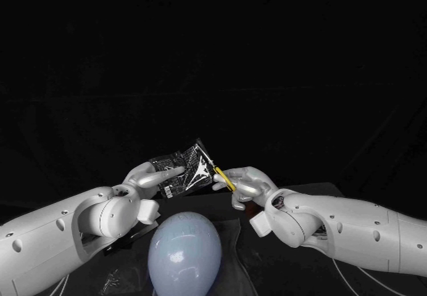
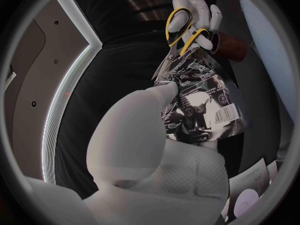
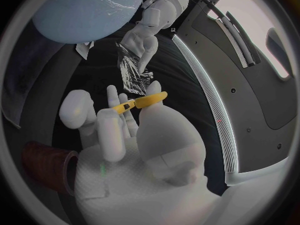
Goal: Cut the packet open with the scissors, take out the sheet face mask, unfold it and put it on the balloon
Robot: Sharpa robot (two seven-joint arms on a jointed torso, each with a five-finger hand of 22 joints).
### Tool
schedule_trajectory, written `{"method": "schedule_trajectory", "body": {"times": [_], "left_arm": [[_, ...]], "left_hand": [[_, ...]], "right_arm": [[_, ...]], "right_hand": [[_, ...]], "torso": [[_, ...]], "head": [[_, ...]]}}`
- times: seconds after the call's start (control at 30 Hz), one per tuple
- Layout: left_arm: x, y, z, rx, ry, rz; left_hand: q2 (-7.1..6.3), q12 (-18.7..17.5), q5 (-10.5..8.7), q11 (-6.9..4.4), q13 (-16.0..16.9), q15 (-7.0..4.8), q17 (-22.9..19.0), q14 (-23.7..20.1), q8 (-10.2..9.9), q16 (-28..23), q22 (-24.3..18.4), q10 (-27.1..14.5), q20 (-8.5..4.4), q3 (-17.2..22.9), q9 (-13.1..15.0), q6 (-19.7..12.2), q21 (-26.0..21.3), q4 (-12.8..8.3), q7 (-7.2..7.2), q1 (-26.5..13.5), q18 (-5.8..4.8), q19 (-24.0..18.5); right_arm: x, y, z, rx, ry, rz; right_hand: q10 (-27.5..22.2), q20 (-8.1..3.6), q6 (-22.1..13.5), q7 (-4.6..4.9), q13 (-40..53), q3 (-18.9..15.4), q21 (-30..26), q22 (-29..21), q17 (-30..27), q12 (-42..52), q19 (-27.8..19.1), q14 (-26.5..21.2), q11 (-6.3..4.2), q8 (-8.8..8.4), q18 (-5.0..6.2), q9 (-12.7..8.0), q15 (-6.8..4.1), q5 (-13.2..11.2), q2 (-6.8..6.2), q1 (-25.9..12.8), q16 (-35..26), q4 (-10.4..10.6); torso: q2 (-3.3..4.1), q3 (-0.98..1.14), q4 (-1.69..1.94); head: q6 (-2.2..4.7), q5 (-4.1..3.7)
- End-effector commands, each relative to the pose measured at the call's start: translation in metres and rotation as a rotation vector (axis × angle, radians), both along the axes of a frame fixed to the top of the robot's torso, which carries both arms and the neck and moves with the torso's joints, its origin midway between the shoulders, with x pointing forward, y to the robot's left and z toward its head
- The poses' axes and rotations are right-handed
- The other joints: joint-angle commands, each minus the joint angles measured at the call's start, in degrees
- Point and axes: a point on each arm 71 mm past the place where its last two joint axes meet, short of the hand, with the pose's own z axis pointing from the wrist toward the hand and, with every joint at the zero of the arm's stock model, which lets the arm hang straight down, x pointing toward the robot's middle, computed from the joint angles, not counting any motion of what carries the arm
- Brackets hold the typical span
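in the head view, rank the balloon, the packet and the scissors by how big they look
1. balloon, largest, though it sits nearest the camera
2. packet
3. scissors, smallest; partly hidden in the right hand

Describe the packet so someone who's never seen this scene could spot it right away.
Find the large pale blue balloon nearest the robot. Just past it, the left hand holds up a glossy black foil packet with white print and a barcode. It is the flat, crinkly thing, unlike the yellow-handled scissors in the right hand beside it.
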Motion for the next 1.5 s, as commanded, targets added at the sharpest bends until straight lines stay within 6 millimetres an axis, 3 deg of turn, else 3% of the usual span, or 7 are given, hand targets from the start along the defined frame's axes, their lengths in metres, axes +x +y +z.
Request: {"method": "schedule_trajectory", "body": {"times": [0.03,0.8,1.5], "left_arm": [[-0.002,-0.003,0.0,-0.001,0.001,-0.03],[-0.003,-0.005,-0.001,0.011,-0.004,-0.052],[-0.002,0.0,-0.002,0.017,-0.005,-0.04]], "left_hand": [[0.5,-0.2,0.17,-0.1,0.0,-0.03,0.0,-0.2,0.2,-0.2,0.0,0.3,0.14,-0.1,6.2,-0.1,-0.2,-0.3,0.39,-0.1,0.79,0.0],[0.5,-0.2,0.17,-0.1,0.0,-0.03,0.1,-0.2,0.2,-0.2,0.1,0.3,0.15,-0.1,6.3,-0.1,-0.2,-0.3,0.4,-0.2,0.79,0.0],[0.51,-0.2,0.17,-0.1,0.0,-0.03,0.1,-0.2,0.2,-0.3,0.1,0.3,0.15,-0.1,6.3,-0.1,-0.2,-0.4,0.4,-0.3,0.79,0.0]], "right_arm": [[-0.001,0.002,0.003,-0.007,-0.016,0.038],[0.01,0.012,0.012,0.018,-0.029,0.024],[0.016,-0.006,0.022,-0.002,-0.031,-0.006]], "right_hand": [[-0.2,-0.06,-0.1,1.68,-0.1,-1.5,0.2,0.3,0.3,-0.3,-0.2,1.0,0.05,-0.18,0.34,-0.1,0.33,-0.1,-0.37,0.0,-0.1,-0.3],[0.0,0.08,0.5,1.58,-0.7,-1.5,0.9,0.5,0.8,0.1,0.3,1.2,-0.01,-0.2,0.27,-0.1,0.32,-0.1,-0.25,-0.9,0.1,0.1],[0.3,0.06,1.0,1.44,-1.0,-1.5,0.9,0.4,0.7,0.3,0.3,1.3,-0.12,-0.08,0.3,0.0,0.25,-0.1,-0.13,-1.0,0.2,0.1]], "torso": [[0.01,0.02,0.02],[0.02,-0.09,0.09],[-0.02,-0.02,-0.03]], "head": [[0.11,-0.13],[0.5,-0.3],[0.35,-0.09]]}}
